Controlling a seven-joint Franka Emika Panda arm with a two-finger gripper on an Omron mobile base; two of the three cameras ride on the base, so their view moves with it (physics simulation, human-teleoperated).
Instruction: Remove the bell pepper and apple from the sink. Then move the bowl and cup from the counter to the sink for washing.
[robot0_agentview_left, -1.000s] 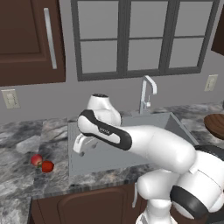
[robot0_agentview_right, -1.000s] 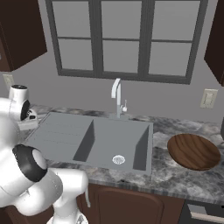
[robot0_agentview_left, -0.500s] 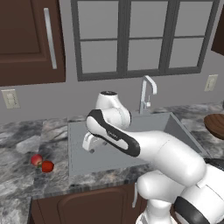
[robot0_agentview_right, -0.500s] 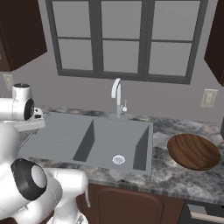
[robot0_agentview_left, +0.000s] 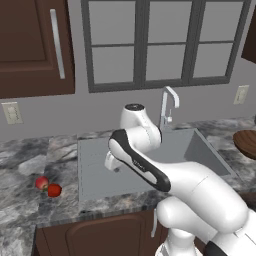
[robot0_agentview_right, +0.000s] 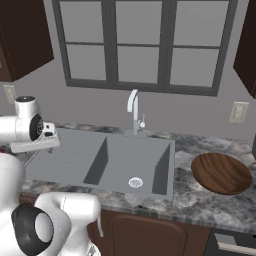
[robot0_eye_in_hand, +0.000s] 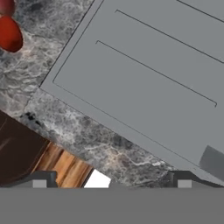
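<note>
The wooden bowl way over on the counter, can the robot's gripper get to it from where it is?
Probably yes. The bowl sits alone on the counter, nothing on or around it. The open gripper hangs over the drainboard, so it must cross the sink.

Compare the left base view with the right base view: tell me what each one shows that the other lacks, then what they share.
Left base view alone: two red fruits, the apple and the bell pepper, touching on the counter left of the sink.

Right base view alone: the whole wooden bowl on the counter right of the sink, and the round white drain.

Both: the grey sink, the chrome faucet, the window, the marbled counter, and the arm over the sink's ribbed drainboard side.
</note>
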